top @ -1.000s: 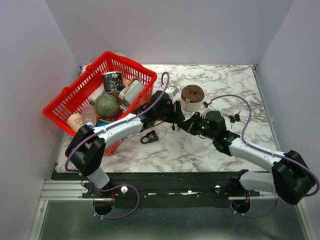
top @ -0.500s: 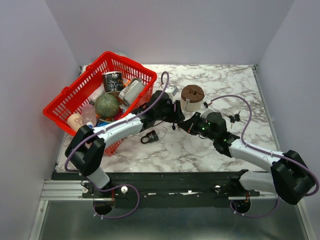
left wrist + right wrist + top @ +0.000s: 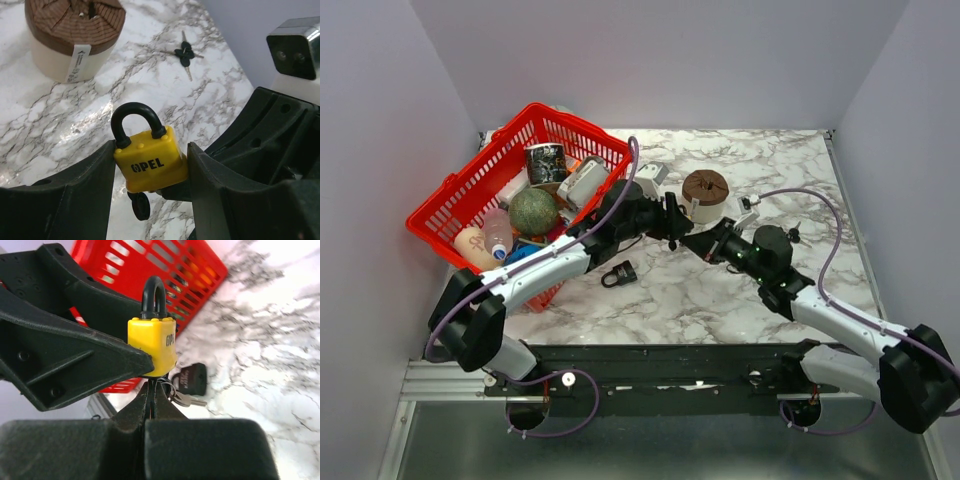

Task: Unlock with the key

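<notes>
My left gripper [image 3: 150, 150] is shut on the yellow padlock [image 3: 150, 162], holding it by its sides above the table with the black shackle up. From below, my right gripper [image 3: 151, 385] is pinched shut on the key at the underside of the padlock [image 3: 152, 347]. The pads hide the key itself. Its ring [image 3: 169, 386] and a second silvery key [image 3: 190, 400] hang beside them, and a black key head [image 3: 140, 205] dangles under the lock. In the top view both grippers [image 3: 672, 222] [image 3: 698, 240] meet mid-table.
A black padlock [image 3: 619, 273] lies on the marble near the red basket [image 3: 450, 195], which is full of objects. A brown-topped white cylinder [image 3: 705, 195] stands behind the grippers. Another bunch of keys [image 3: 790, 235] lies to the right.
Both arms have shifted while keeping their grips. The left arm's elbow swung left and down, and the right arm's wrist moved right. The padlock stays between them.
</notes>
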You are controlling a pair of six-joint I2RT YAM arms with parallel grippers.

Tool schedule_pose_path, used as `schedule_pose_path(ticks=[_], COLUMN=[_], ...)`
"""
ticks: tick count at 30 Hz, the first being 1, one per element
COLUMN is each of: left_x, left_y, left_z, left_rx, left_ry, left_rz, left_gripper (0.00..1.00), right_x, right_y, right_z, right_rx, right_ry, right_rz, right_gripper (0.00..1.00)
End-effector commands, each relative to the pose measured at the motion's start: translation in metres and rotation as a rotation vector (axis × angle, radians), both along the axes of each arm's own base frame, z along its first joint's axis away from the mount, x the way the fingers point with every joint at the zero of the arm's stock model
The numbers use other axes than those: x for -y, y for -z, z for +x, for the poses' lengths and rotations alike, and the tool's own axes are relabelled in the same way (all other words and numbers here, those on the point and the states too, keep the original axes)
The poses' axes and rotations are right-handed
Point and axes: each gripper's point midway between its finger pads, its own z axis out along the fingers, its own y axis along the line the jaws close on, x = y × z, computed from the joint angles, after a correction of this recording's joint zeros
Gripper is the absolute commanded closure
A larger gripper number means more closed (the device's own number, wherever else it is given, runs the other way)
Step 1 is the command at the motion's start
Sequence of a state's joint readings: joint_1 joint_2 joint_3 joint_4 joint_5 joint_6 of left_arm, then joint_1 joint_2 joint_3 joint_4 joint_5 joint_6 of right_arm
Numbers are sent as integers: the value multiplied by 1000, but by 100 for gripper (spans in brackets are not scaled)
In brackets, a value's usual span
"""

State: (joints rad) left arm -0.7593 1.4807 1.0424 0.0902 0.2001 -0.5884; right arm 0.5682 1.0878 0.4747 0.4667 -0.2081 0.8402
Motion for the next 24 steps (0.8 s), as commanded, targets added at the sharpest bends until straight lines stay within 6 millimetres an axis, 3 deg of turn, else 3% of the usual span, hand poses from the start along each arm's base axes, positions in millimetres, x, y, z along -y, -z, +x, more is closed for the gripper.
schedule_pose_path(ticks=[1, 9, 24], left_x=[18, 22, 23], left_y=[-20, -46, -63], left_z=[-57, -71, -85], left_rx=[-35, 31, 80], left_ry=[228, 315, 396], left_rz=[-96, -185, -241], left_gripper=[100, 100, 100], right_x=[18, 28, 35], right_y=[-81, -107, -124], right_z=[15, 3, -4], right_rx=[232, 282, 291], right_ry=[92, 80, 68], right_rz=[164, 204, 258], right_gripper=[99, 99, 99])
